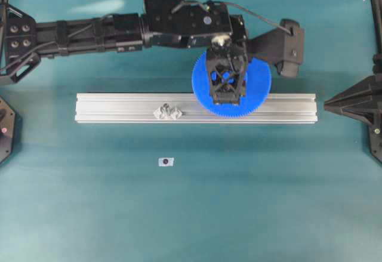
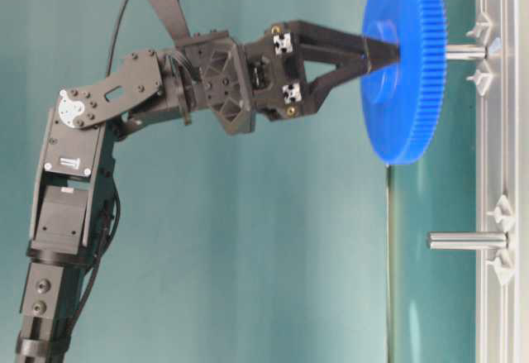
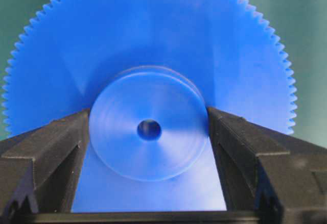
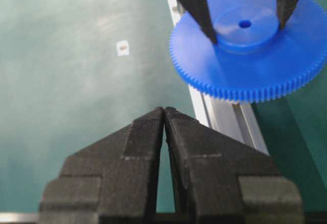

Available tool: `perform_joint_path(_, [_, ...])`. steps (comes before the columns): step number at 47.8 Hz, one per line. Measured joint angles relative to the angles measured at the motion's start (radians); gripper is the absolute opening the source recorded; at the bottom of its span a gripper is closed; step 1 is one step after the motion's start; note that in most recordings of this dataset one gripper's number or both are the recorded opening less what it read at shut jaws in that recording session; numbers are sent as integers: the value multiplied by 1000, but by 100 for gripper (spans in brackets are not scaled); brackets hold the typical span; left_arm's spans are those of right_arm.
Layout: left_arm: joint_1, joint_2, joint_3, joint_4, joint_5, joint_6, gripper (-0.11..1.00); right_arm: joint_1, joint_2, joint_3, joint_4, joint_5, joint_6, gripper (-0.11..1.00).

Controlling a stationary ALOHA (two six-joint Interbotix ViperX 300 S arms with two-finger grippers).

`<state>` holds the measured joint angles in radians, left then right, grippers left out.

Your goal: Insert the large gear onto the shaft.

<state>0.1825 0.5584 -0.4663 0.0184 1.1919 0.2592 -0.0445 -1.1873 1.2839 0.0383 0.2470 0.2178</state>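
Observation:
The large gear is bright blue and held flat above the aluminium rail. My left gripper is shut on its raised hub; both fingers press the hub's sides in the left wrist view. In the table-level view the gear sits at the end of the shaft, a whitish peg between two clear brackets. The peg's tip is hidden behind the gear. The hub's hole looks dark. My right gripper is shut and empty, off the rail's right end.
A second bracket pair with a greyer, dark-tipped peg stands further along the rail. A small white tag lies on the teal table in front of the rail. The left arm spans the back of the table.

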Motion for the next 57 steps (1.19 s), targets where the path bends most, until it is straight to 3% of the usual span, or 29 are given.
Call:
perform_joint_path(20, [-2, 2, 2, 2, -17, -2, 77, 0, 0, 2, 0, 0, 2, 15])
perform_joint_path(37, [-32, 2, 5, 2, -38, -69, 77, 0, -2, 2, 0, 0, 0, 15])
perform_joint_path(57, [-43, -12, 31, 3, -38, -80, 77, -2, 0, 2, 3, 0, 2, 15])
